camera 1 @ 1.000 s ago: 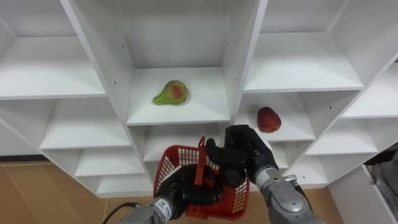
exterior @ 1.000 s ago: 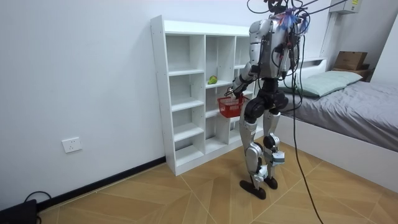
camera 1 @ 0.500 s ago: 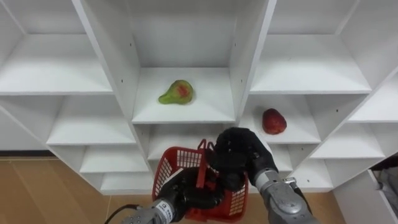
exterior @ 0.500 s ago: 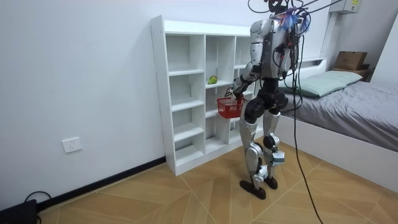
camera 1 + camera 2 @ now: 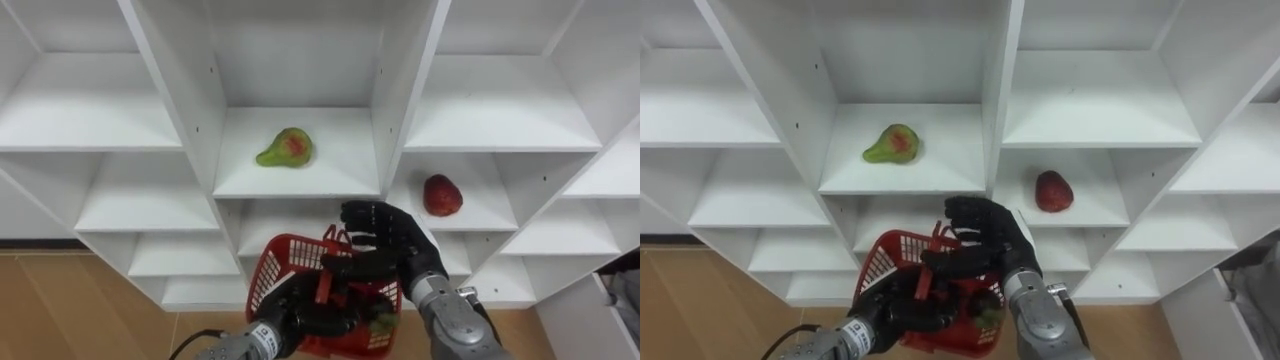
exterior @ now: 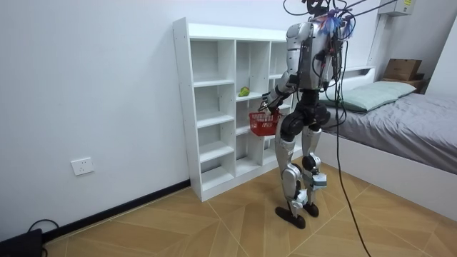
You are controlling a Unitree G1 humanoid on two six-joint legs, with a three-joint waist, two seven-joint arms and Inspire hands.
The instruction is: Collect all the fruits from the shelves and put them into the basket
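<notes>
The right hand (image 5: 388,243) hovered, fingers spread, over the basket (image 5: 278,268) gripped by the left hand (image 5: 300,318), with a pear (image 5: 286,147) above-left and a red fruit (image 5: 441,194) above-right.

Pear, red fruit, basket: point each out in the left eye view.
pear (image 5: 286,148), left eye view, middle of its body.
red fruit (image 5: 442,195), left eye view, middle of its front.
red basket (image 5: 279,270), left eye view, its left mesh wall.
</notes>
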